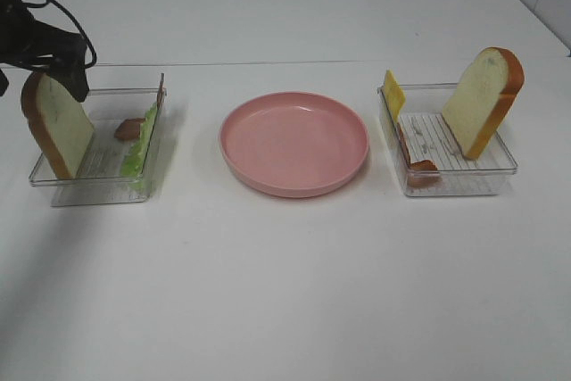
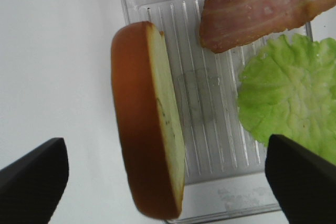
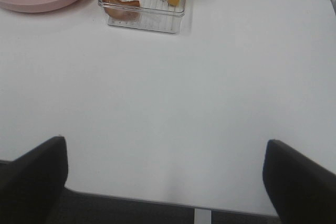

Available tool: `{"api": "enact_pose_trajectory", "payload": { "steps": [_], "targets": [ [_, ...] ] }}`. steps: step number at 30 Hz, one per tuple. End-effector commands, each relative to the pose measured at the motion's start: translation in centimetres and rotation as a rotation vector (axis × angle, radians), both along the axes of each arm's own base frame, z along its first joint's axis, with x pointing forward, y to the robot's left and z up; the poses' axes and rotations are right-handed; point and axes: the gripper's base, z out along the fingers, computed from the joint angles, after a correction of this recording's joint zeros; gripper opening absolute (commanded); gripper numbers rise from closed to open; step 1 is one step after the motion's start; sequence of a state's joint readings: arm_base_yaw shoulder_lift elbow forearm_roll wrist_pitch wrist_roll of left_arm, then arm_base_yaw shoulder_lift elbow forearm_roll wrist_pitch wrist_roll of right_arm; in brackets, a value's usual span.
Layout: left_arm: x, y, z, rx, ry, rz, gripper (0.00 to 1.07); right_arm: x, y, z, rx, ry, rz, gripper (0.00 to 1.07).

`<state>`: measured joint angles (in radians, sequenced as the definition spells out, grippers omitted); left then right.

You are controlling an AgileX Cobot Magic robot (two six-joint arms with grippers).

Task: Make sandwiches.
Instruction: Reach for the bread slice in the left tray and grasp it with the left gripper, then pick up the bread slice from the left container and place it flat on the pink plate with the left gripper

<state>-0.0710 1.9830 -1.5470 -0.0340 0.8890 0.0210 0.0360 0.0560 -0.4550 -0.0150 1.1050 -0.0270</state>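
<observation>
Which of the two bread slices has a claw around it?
The left slice, in the tray with the lettuce: it stands between the open left claw's fingers. The right slice has no claw near it.

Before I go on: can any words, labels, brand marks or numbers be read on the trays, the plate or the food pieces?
No text can be read in any view.
Left tray: a faint moulded mark in its ribbed floor, too faint to read.
Right tray: no print visible.
Pink plate: plain, no marking.
Left bread slice and right bread slice: no print visible.
</observation>
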Motion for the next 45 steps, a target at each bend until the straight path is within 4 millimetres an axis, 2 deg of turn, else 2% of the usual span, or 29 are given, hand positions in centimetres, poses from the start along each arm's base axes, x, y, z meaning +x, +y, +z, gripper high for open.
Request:
{"api": "enact_pose_trajectory", "payload": {
  "steps": [1,8,11,12,13,15,16,17,18,19,20,21,22,26,29,31,34,36,37,38,39,40,42,45],
  "targets": [
    [0.8,0.0,-2.0,-0.006,0.015,0.023,0.94,0.0,0.0,0.0,0.0,-0.006,0.003,0.99],
    [1.4,0.0,-3.5,-0.004,0.013,0.024,0.93,0.0,0.0,0.0,0.0,-0.006,0.003,0.99],
    [1.7,0.0,-3.5,-0.001,-0.016,0.022,0.88,0.0,0.0,0.0,0.0,-0.006,0.003,0.99],
    [1.9,0.0,-3.5,-0.001,-0.04,0.022,0.79,0.0,0.0,0.0,0.0,-0.006,0.003,0.99],
    [1.9,0.0,-3.5,-0.001,-0.04,0.022,0.79,0.0,0.0,0.0,0.0,-0.006,0.003,0.99],
    [2.0,0.0,-3.4,-0.002,-0.054,0.023,0.59,0.0,0.0,0.0,0.0,-0.006,0.003,0.99],
    [2.0,0.0,-3.4,-0.002,-0.054,0.023,0.59,0.0,0.0,0.0,0.0,-0.006,0.003,0.99],
    [2.0,0.0,-3.4,-0.002,-0.054,0.023,0.42,0.0,0.0,0.0,0.0,-0.006,0.003,0.99],
    [2.0,0.0,-3.4,-0.002,-0.054,0.023,0.42,0.0,0.0,0.0,0.0,-0.006,0.003,0.99],
    [2.0,0.0,-3.4,-0.002,-0.055,0.023,0.33,0.0,0.0,0.0,0.0,-0.006,0.003,0.99],
    [2.0,0.0,-3.4,-0.002,-0.055,0.023,0.17,0.0,0.0,0.0,0.0,-0.006,0.003,0.99],
    [2.0,0.0,-3.4,-0.002,-0.055,0.023,0.17,0.0,0.0,0.0,0.0,-0.006,0.003,0.99],
    [2.0,0.0,-3.4,-0.002,-0.054,0.023,0.03,0.0,0.0,0.0,0.0,-0.006,0.003,0.99],
    [1.9,0.0,-3.0,-0.002,-0.056,0.022,0.0,0.0,0.0,0.0,0.0,-0.006,0.003,0.99],
    [1.7,0.0,-2.0,-0.004,-0.075,0.02,0.0,0.0,0.0,0.0,0.0,-0.006,0.003,0.99],
    [1.1,0.0,1.0,-0.01,-0.145,0.019,0.0,0.0,0.0,0.0,0.0,-0.006,0.003,0.99],
    [0.9,0.0,1.7,-0.011,-0.163,0.019,0.0,0.0,0.0,0.0,0.0,-0.006,0.003,0.99],
    [-0.2,0.1,5.8,-0.019,-0.261,0.019,0.0,0.0,0.0,0.0,0.0,-0.006,0.003,0.99],
    [-0.2,0.1,5.8,-0.019,-0.261,0.019,0.0,0.0,0.0,0.0,0.0,-0.006,0.003,0.99],
    [-0.5,0.1,6.6,-0.021,-0.289,0.02,0.0,0.0,0.0,0.0,0.0,-0.006,0.003,0.99],
    [-1.0,0.1,8.6,-0.033,-0.357,0.022,0.0,0.0,0.0,0.0,0.0,-0.006,0.003,0.99],
    [-1.0,0.1,8.6,-0.033,-0.357,0.022,0.0,0.0,0.0,0.0,0.0,-0.006,0.003,0.99],
    [-1.6,-0.2,11.1,-0.093,-0.443,0.041,0.0,0.0,0.0,0.0,0.0,-0.006,0.003,0.99],
    [-1.7,-0.4,11.8,-0.128,-0.463,0.052,0.0,0.0,0.0,0.0,0.0,-0.006,0.003,0.99]
  ]
}}
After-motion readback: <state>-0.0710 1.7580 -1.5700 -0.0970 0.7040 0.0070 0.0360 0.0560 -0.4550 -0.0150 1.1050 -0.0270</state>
